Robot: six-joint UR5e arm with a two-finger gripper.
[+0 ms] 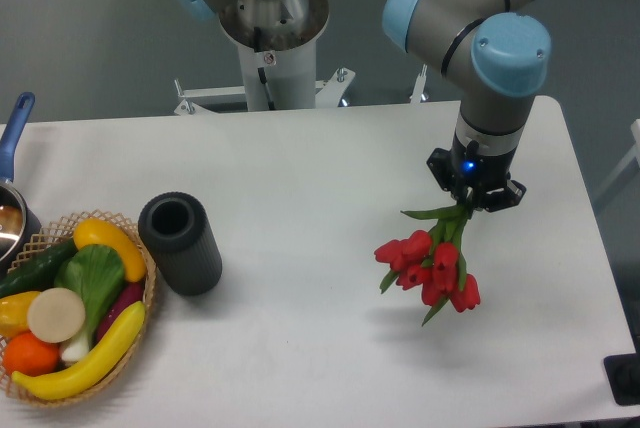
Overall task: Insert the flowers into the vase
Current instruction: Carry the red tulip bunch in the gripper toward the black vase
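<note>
The flowers [430, 266], a bunch of red tulip heads on green stems with green leaves, hang above the right part of the table, heads lowest and tilted toward the front. My gripper [466, 202] is shut on the stems at the top of the bunch; its fingertips are hidden behind the wrist and leaves. The vase [180, 243], a dark grey ribbed cylinder with a round open mouth, stands upright on the table at the left, far from the bunch.
A wicker basket [55, 231] of toy fruit and vegetables sits at the front left corner, touching the vase's left side. A pot with a blue handle [17, 123] is at the left edge. The robot base [272, 43] stands behind the table.
</note>
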